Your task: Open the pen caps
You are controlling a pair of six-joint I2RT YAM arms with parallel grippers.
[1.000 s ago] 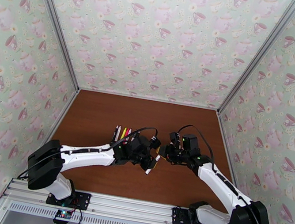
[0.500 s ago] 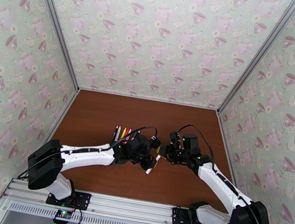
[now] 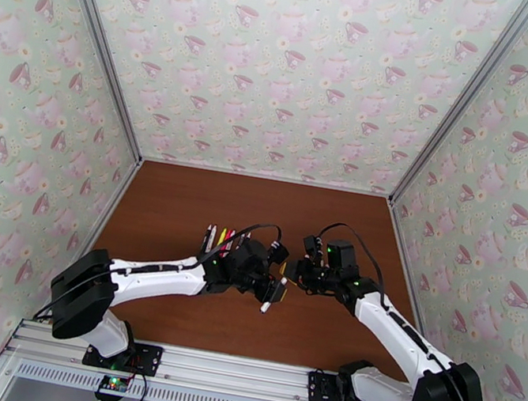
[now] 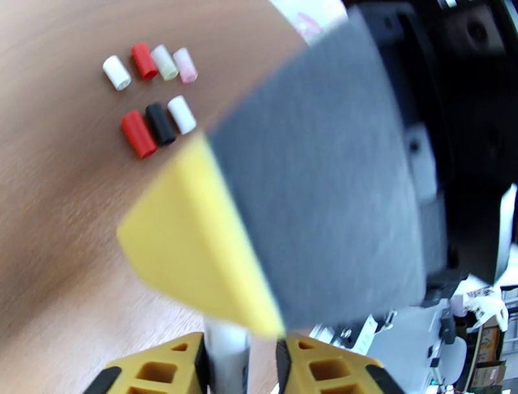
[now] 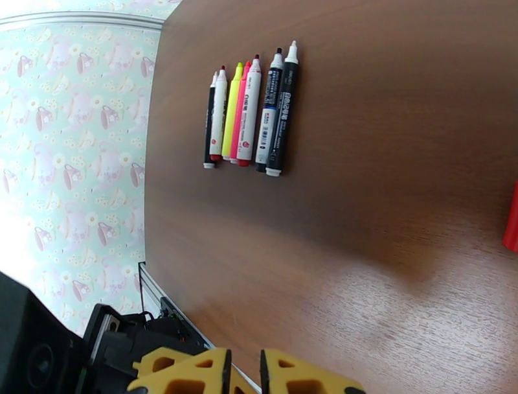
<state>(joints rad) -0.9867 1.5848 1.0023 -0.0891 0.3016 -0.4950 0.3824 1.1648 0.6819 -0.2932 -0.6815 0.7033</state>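
Observation:
Several uncapped pens (image 5: pixel 249 113) lie side by side on the brown table, seen too as a small row (image 3: pixel 222 239) left of the arms. Several loose pen caps (image 4: pixel 152 84), white, red, black and pink, lie in two short rows. My left gripper (image 3: pixel 271 282) has a white pen (image 3: pixel 270 301) between its fingers. In the left wrist view the barrel (image 4: pixel 226 353) rests against one yellow finger (image 4: pixel 162 372), with a dark gap to the other, so the jaws look slightly open. My right gripper (image 3: pixel 297 271) is shut just to its right, its fingertips (image 5: pixel 194 372) nearly together with nothing visible between them.
A blurred yellow-and-grey finger (image 4: pixel 311 181) of the right gripper looms close to the left wrist camera. A red cap (image 5: pixel 511 227) shows at the right wrist view's edge. Patterned walls (image 3: pixel 285 65) enclose the table (image 3: pixel 185 193) on three sides.
The left jaws have loosened around the white pen. The left gripper has shifted slightly; the right arm has hardly moved.

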